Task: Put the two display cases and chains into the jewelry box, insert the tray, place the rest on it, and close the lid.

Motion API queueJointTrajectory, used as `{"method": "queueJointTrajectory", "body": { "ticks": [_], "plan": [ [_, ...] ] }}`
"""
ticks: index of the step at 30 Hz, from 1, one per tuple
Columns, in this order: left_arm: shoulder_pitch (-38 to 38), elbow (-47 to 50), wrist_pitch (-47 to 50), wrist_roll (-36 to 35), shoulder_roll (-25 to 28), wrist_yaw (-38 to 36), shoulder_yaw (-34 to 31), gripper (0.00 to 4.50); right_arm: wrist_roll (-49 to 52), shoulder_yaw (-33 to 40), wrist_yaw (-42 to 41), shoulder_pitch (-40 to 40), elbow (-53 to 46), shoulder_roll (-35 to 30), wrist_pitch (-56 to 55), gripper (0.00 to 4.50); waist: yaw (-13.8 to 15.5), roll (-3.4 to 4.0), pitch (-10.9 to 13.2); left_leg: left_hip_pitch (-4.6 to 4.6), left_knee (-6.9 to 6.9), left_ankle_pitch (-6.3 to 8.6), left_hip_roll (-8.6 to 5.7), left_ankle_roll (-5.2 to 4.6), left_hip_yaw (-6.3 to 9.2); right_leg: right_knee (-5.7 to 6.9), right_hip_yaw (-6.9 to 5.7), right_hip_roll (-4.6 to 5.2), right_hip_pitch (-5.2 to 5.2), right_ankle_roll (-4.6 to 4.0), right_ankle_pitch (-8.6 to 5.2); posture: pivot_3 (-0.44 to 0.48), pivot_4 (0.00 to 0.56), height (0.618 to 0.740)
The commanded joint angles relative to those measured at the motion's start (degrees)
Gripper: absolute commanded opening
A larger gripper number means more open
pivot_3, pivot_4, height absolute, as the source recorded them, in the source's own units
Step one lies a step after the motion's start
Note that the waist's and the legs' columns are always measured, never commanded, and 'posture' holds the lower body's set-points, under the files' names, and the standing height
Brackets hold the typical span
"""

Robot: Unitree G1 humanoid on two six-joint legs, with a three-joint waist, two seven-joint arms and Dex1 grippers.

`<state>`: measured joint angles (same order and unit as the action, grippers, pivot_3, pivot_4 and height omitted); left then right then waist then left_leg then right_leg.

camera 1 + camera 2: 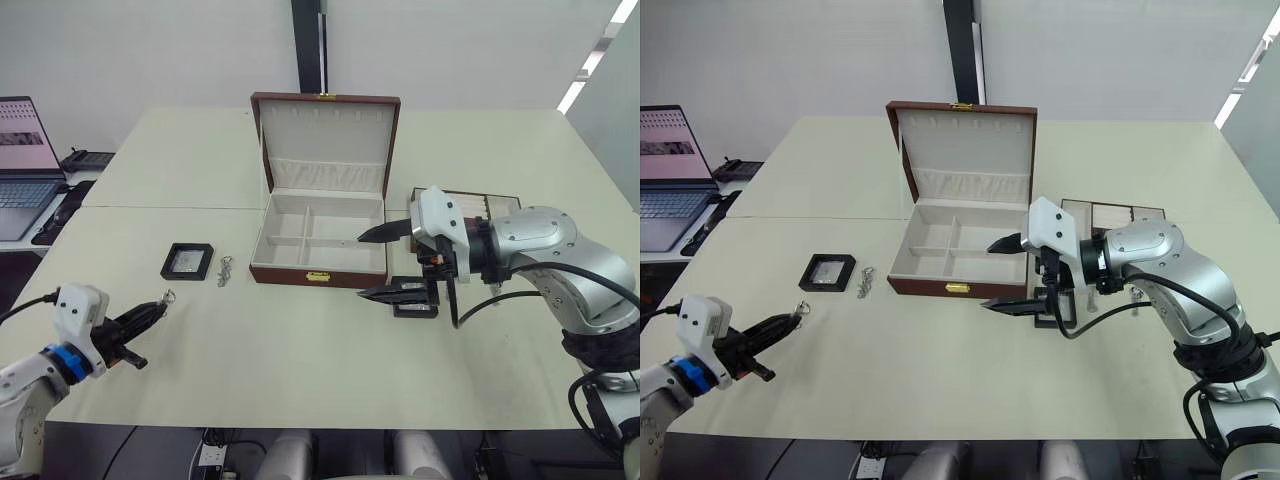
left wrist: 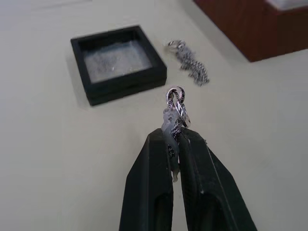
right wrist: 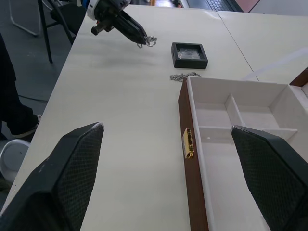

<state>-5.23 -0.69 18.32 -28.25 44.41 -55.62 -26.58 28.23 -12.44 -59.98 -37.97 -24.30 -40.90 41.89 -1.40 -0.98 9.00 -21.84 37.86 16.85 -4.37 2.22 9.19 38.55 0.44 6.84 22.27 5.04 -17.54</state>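
The jewelry box [image 1: 318, 240] stands open near the middle of the pale surface [image 1: 300, 360], its lid [image 1: 326, 140] raised upright at the 12 o'clock side and showing a cream lining with a gathered pocket, while the cream compartments below hold nothing. At the box's 9 o'clock, well apart from it, one display case [image 1: 187, 260] lies flat, and a small chain [image 1: 225, 271] lies just beside that case on the side toward the box. The left pincer [image 1: 160, 303] hovers low at about 7 o'clock from the box, its fingers pressed nearly together on a silver trinket [image 2: 176, 108] whose ring pokes out past the tips; in the left wrist view the case and chain lie just beyond it. The right pincer [image 1: 383, 264] is at the box's 3 o'clock front corner, spread wide, one finger level with the box's side wall and the other well above the surface, gripping nothing. A second display case [image 1: 416, 297] lies on the surface under that arm, partly hidden by it. The tray [image 1: 490, 203] rests behind the right arm, at about 3 o'clock from the box. A laptop [image 1: 22, 165] sits at the far 9 o'clock edge.
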Motion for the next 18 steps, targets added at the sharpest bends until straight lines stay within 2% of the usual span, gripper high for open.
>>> {"method": "queueJointTrajectory", "body": {
  "ticks": [1,5,10,14,18],
  "plan": [
    [4.2,3.7,1.7,-2.6,2.5,-2.7,1.6,0.01,0.1,1.8,2.1,0.6,-2.9,-0.2,0.4,4.5,-0.1,-0.01,0.0,-0.01,0.0,0.0,0.01,0.0,0.01,0.0,-0.01,0.0,0.01,0.0,0.0,0.0,0.15,0.74],
    [14.1,6.5,7.1,-4.5,4.6,-3.6,6.3,0.01,0.4,2.5,6.1,2.1,-5.0,0.9,2.0,4.5,-0.3,-0.02,0.0,0.0,-0.01,0.0,0.03,0.01,0.01,0.04,-0.01,-0.04,0.01,0.0,0.0,0.0,0.15,0.74],
    [24.9,6.5,10.6,-1.8,5.7,-2.9,14.0,0.01,0.1,2.8,10.5,2.7,-6.5,2.3,3.5,4.5,-0.6,-0.02,0.0,0.02,-0.01,-0.01,0.01,0.01,-0.04,0.05,0.04,-0.06,0.03,0.0,0.0,0.0,0.15,0.74],
    [37.7,2.1,12.0,4.6,3.5,-0.9,23.7,0.01,-0.6,3.3,16.0,2.8,-6.9,4.5,5.8,4.5,-0.4,-0.04,0.0,-0.01,0.03,-0.02,0.0,0.02,0.01,0.09,-0.02,-0.1,0.03,0.0,0.0,0.0,0.15,0.74],
    [47.1,-4.2,13.4,9.8,-1.4,1.8,30.2,0.01,-1.7,2.6,20.4,1.8,-7.0,6.3,8.3,4.5,-0.4,-0.06,0.0,-0.03,0.08,-0.02,-0.07,0.02,-0.01,0.09,0.0,-0.07,0.0,0.01,0.01,0.0,0.15,0.74]
  ]
}}
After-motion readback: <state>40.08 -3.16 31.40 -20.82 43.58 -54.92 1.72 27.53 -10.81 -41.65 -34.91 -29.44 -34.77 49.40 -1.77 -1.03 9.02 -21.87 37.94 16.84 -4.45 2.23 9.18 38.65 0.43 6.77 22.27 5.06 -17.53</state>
